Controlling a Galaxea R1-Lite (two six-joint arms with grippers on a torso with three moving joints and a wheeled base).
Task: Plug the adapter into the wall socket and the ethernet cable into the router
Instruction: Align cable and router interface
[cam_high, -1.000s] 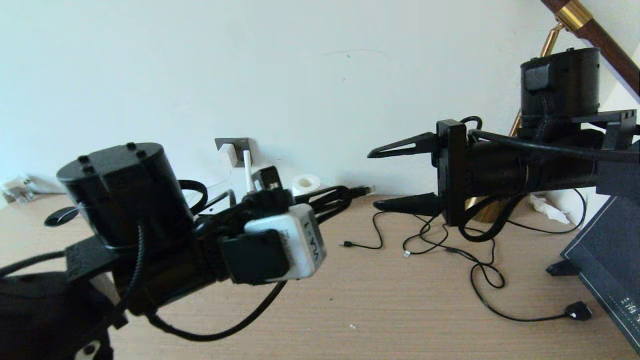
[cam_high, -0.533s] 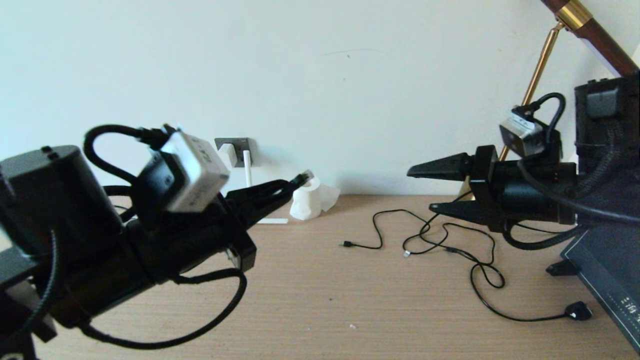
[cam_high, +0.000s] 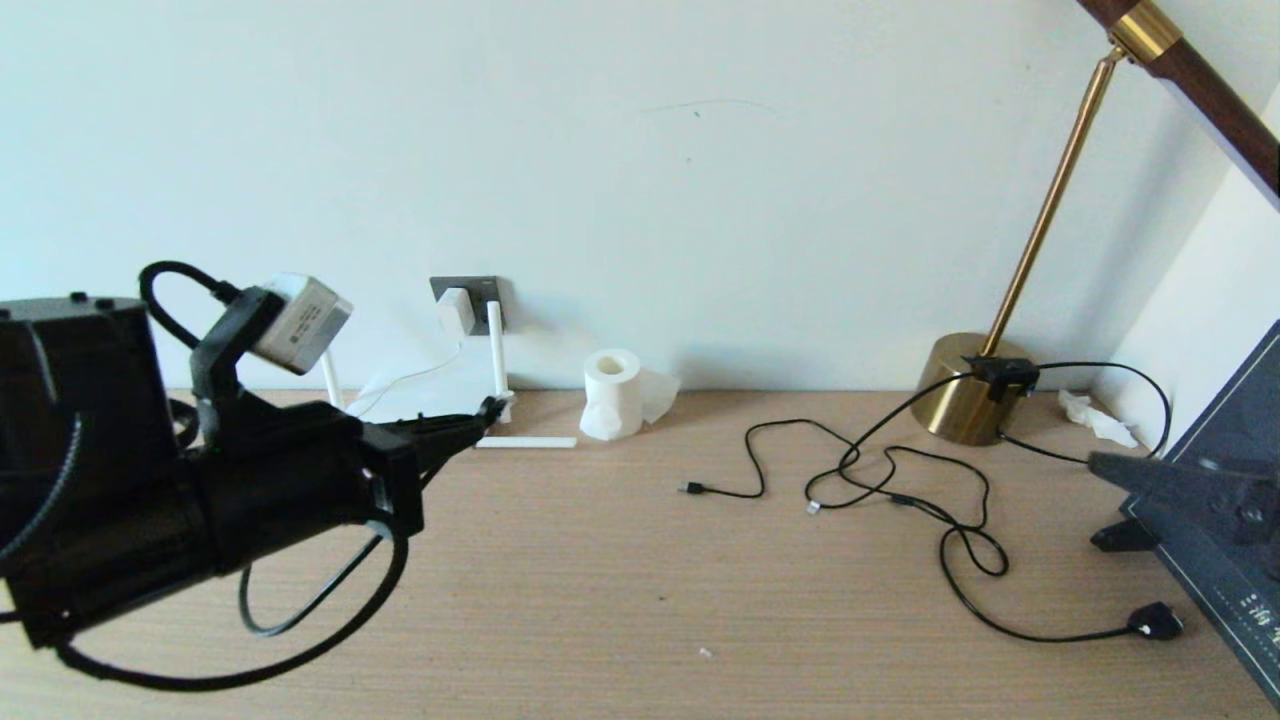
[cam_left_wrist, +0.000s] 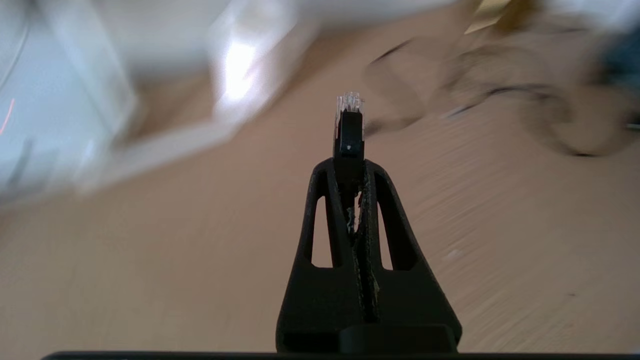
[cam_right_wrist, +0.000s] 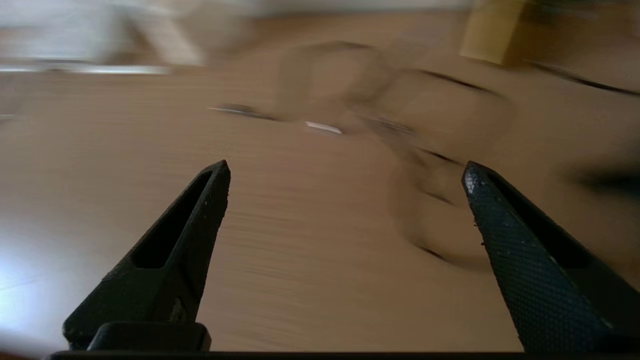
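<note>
Fingers of my left gripper (cam_left_wrist: 350, 150) are pinching the ethernet cable (cam_left_wrist: 348, 127) behind its brittle clear tip, left of frame; right gripper (cam_right_wrist: 345, 175) is gaping empty.

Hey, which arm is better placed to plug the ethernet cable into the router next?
Left. The left gripper is shut on the ethernet cable plug and points toward the router by the wall. The right gripper is open, empty, at the far right.
</note>
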